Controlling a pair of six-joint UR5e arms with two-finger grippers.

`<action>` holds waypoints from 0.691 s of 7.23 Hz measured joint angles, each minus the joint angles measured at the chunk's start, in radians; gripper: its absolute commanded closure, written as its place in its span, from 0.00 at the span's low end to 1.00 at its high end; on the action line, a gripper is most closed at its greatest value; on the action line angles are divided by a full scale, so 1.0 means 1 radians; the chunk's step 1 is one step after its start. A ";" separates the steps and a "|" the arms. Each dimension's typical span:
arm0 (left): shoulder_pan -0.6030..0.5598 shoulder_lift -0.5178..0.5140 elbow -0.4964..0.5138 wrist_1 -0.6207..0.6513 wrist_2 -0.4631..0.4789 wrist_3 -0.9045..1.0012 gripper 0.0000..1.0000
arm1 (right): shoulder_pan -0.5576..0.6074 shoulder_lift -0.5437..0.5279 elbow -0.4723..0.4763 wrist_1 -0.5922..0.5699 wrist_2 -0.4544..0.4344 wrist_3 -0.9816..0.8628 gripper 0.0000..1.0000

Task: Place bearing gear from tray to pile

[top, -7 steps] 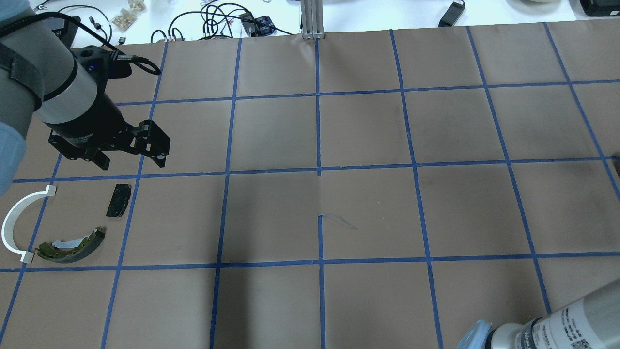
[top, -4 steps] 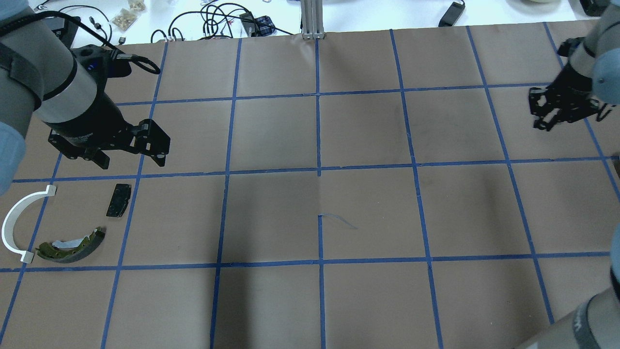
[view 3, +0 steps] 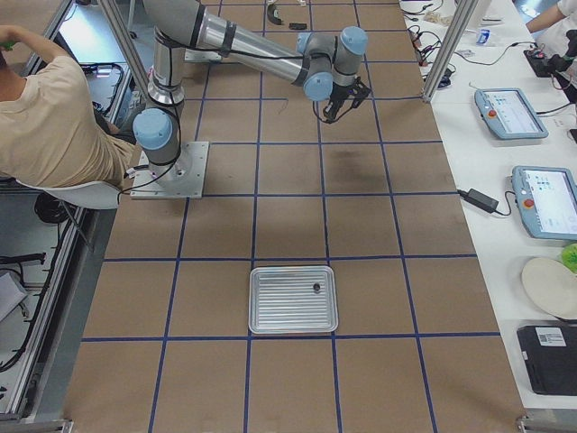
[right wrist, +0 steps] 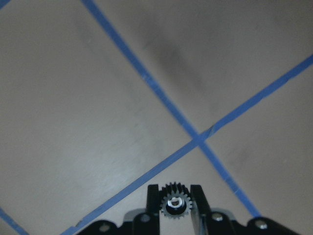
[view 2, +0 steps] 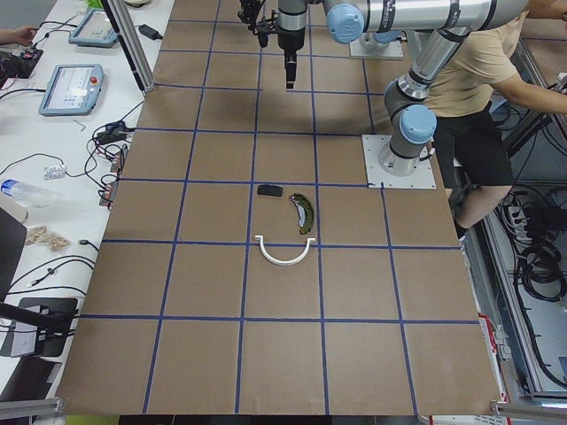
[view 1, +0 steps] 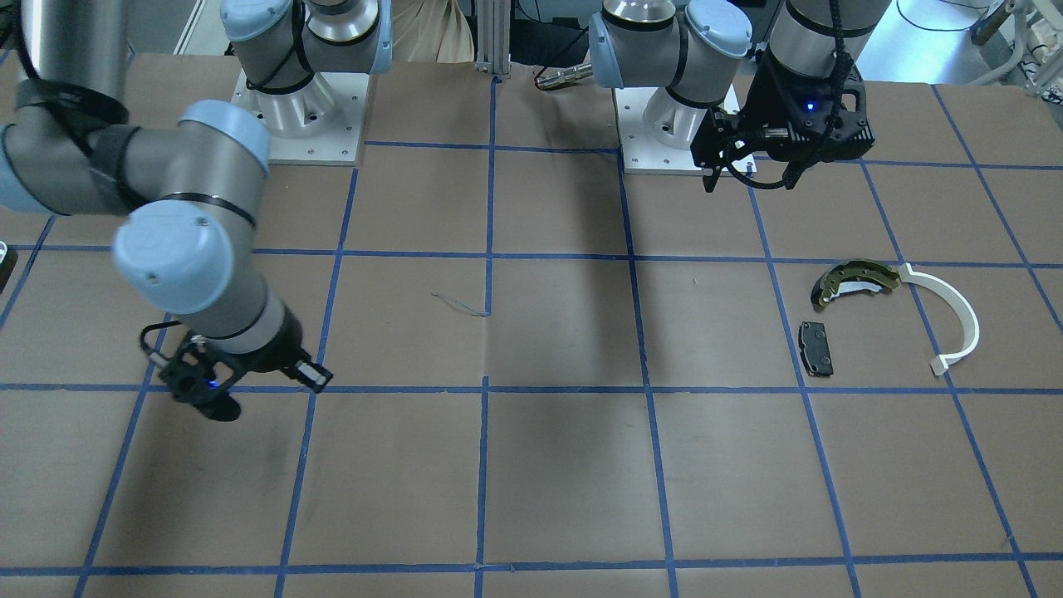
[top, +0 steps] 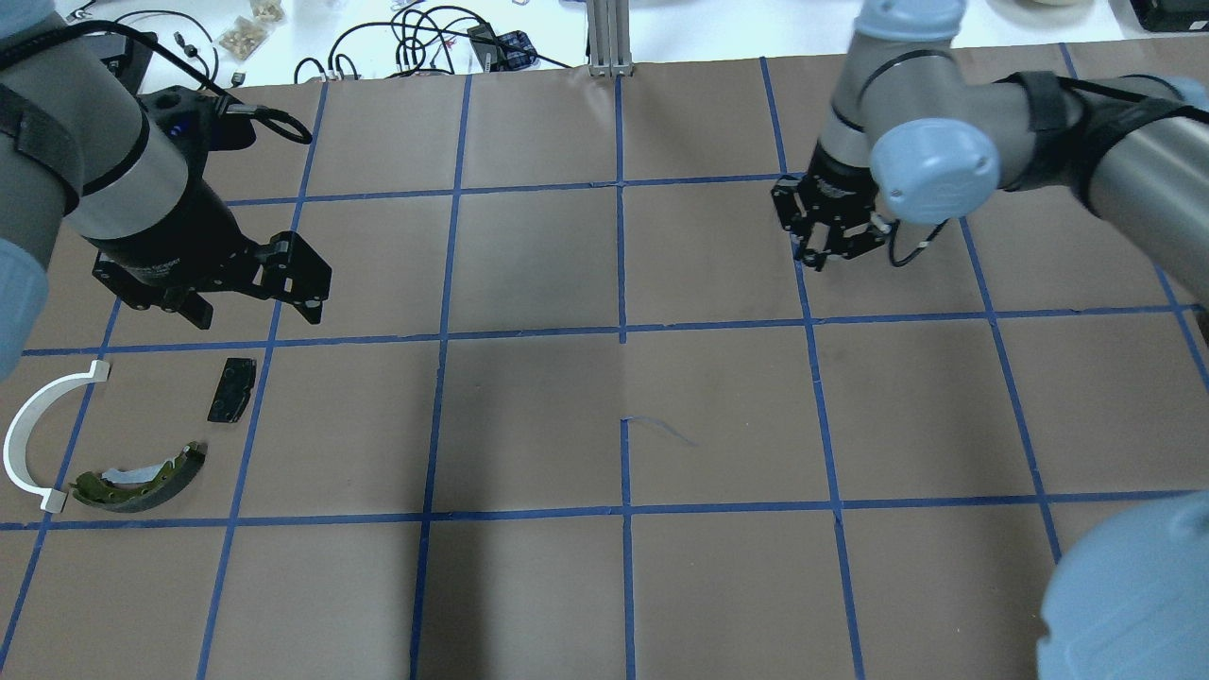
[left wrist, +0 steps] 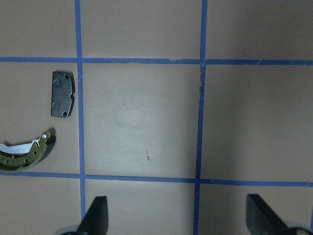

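Observation:
My right gripper (top: 829, 253) is shut on the small black toothed bearing gear (right wrist: 175, 203), which sits between its fingertips above a crossing of blue tape lines, right of the table's middle. The pile lies at the far left: an olive-gold brake shoe (top: 142, 475), a white plastic arc (top: 26, 427) and a black pad (top: 231, 389). My left gripper (top: 253, 312) is open and empty, hovering just beyond the pad. The pad (left wrist: 62, 94) and the shoe (left wrist: 27, 152) also show in the left wrist view.
The silver tray (view 3: 293, 299) lies at the table's right end, seen only in the exterior right view, with one small dark part (view 3: 316, 288) in it. Brown paper with a blue tape grid covers the table. Cables lie past the far edge.
My right arm has swung in from the right edge towards the left, over the table, with the gear in its gripper. The left arm and the pile have not moved.

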 measured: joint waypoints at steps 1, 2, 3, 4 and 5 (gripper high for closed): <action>0.000 0.000 -0.001 0.000 0.001 0.000 0.00 | 0.085 0.013 0.000 -0.013 0.004 0.122 0.76; 0.001 0.000 -0.001 0.000 0.001 0.000 0.00 | 0.156 0.032 0.003 -0.036 0.015 0.226 0.76; 0.000 0.000 -0.001 0.000 0.001 0.000 0.00 | 0.221 0.057 0.009 -0.079 0.031 0.327 0.72; 0.000 0.000 -0.001 0.000 0.001 0.000 0.00 | 0.269 0.084 0.018 -0.142 0.040 0.402 0.48; 0.001 0.000 -0.001 0.000 0.001 0.000 0.00 | 0.291 0.104 0.024 -0.179 0.039 0.433 0.21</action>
